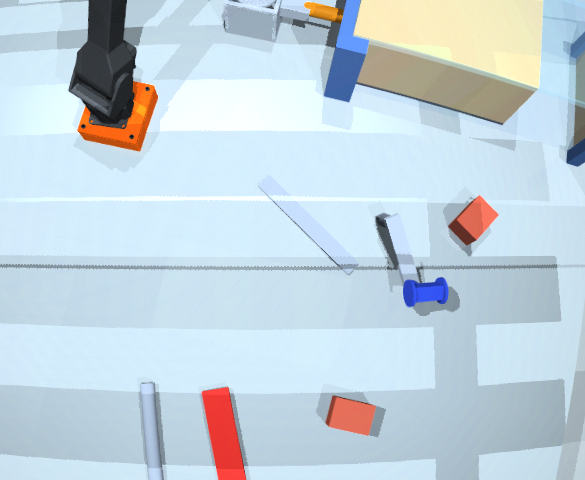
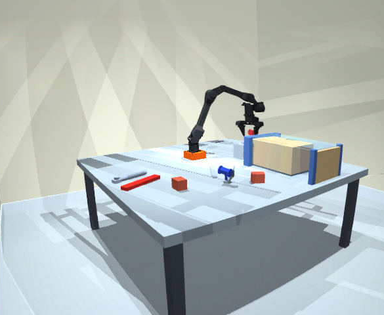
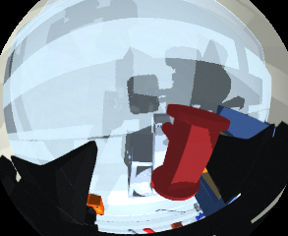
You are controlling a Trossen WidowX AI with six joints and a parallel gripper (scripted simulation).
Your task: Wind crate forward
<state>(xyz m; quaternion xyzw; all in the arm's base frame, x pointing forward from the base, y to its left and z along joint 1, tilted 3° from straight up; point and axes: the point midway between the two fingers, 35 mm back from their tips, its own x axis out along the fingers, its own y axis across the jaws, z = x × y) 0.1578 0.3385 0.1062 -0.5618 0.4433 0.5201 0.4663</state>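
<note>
"Where are we in the job?"

"At the winding end, I judge. The black two-fingered gripper (image 2: 249,131) (image 3: 144,141) stands wide, gripping nothing, with the red spool-shaped knob (image 2: 252,132) (image 3: 188,157) between its fingers. Below is the pale grey boxy winch (image 1: 251,20) (image 2: 237,149) (image 3: 143,179)."

"And the crate?"

"The big tan box-shaped crate (image 1: 450,67) (image 2: 276,152) sits flat, its front at or very near the blue steel frame (image 1: 346,72) (image 2: 248,150), towards the surface's far edge in the exterior view."

"Next?"

"If it truly touches, lift straight clear without nudging the knob; if not, regrip and wind gently."
</note>
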